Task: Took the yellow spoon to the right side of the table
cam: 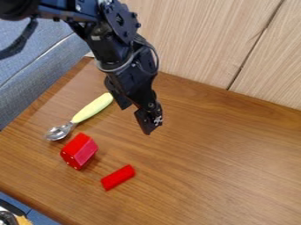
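End effector (136, 115) over counter (223, 154), fingers apart, nothing clamped, presumably leaving room to grasp. Yellow spoon (93, 108) lies to its left in view, handle end nearest, so likely grabbable there; needs moving rightward past it.

Yellow-handled metal spoon (93, 108), aslant on left of table (223, 149).

Bench (235, 158) open, 3 to 5 o'clock. Spoon (92, 109) at 9, red block (80, 150) at 8, red rod (117, 177) at 7, obstruct. Panelling (203, 39) bars 1.
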Controlling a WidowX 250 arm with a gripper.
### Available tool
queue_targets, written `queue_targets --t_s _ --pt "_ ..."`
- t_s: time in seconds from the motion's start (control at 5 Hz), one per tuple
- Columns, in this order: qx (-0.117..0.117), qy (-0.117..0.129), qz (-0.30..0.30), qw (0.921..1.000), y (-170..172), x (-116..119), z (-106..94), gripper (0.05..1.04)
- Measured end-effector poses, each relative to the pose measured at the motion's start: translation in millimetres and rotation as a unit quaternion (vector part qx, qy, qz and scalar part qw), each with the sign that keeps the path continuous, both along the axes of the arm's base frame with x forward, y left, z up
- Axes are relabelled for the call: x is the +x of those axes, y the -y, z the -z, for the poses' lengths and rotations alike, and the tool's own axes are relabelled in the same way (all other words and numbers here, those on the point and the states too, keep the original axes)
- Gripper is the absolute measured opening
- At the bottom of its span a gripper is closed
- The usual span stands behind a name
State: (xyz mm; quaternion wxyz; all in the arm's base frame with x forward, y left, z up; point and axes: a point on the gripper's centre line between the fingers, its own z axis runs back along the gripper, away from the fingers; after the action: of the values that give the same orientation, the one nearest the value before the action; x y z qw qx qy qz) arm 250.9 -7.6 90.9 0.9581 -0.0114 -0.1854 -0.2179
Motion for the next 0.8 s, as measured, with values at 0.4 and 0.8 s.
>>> queue_targets --t_s 0.4,0.8 --pt "0.005 -0.031 -0.044 0.9985 -26.1 -7.8 8.2 1.000" --pt "0.050 -0.047 -0.130 0.9891 -85.2 -2.3 11.3 1.000"
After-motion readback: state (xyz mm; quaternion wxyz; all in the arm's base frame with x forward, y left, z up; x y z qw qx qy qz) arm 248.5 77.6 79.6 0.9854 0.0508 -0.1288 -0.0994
